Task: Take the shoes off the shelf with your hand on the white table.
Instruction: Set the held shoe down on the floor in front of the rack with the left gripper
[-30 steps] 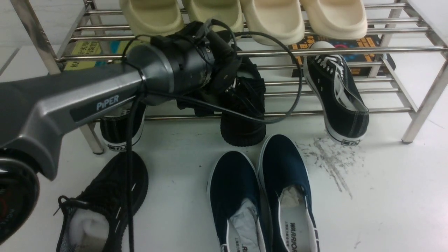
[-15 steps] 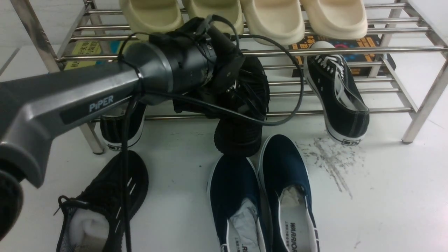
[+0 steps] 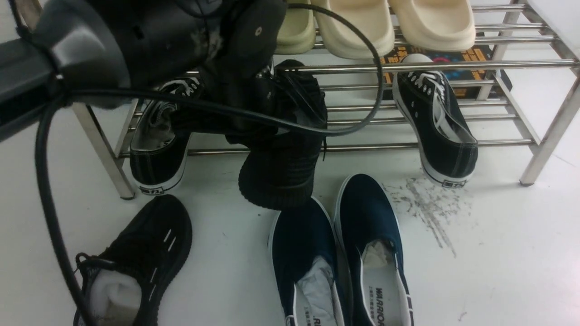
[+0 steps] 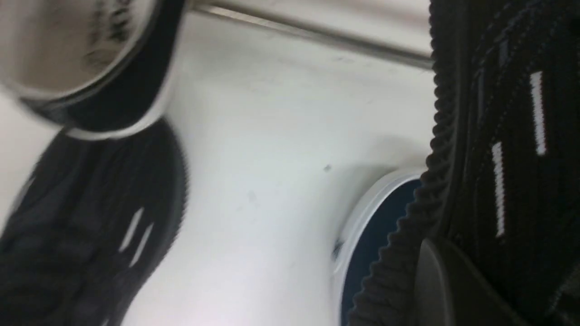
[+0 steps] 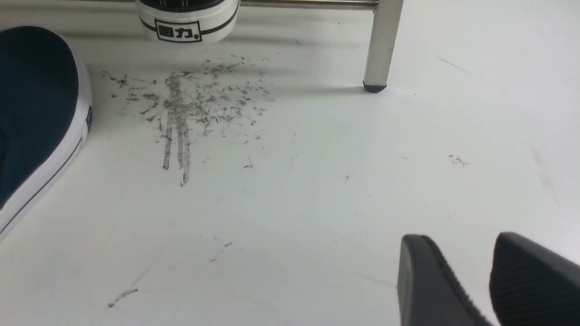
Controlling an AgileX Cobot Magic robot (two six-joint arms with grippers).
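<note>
My left arm comes in from the left with its wrist held high near the camera. The left gripper is clamped tight on the black knit sneaker. My right gripper sits low, its fingers slightly parted.

Printed in black on the white insole of the right-hand navy slip-on shoe: "WARRIO", cut off at the frame edge, beside a line of characters too small to be read. On the insole edge of the left-hand navy slip-on shoe: ".RI", the rest cut off. On the heel label of a black canvas sneaker: a boxed two-character logo, read as 回力. On the book cover behind the shelf: yellow and orange print, illegible.
</note>
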